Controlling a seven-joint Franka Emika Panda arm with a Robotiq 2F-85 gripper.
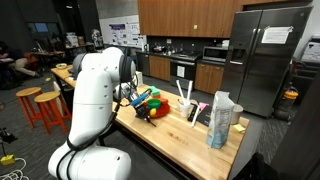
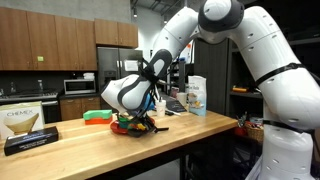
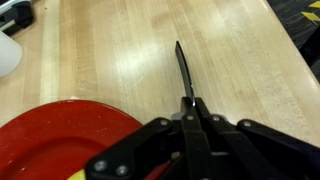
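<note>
In the wrist view my gripper [image 3: 190, 108] is shut on a thin black blade-like utensil [image 3: 180, 68] that points out over the wooden counter [image 3: 110, 50]. A red plate [image 3: 50, 140] lies just beside and below the jaws, with a bit of yellow at its lower edge. In both exterior views the gripper [image 1: 135, 100] [image 2: 146, 106] hovers low over the red plate [image 1: 152, 113] [image 2: 128, 128], which holds colourful items. The utensil itself can be made out in those views.
A white and blue bag [image 1: 222, 120] [image 2: 196, 93] stands on the counter. White utensils [image 1: 188, 100] stand beside it. A green object [image 2: 97, 116], a Chemex box [image 2: 22, 121] and a black box [image 2: 30, 142] lie nearby. Orange stools [image 1: 45, 105] stand by the counter's end.
</note>
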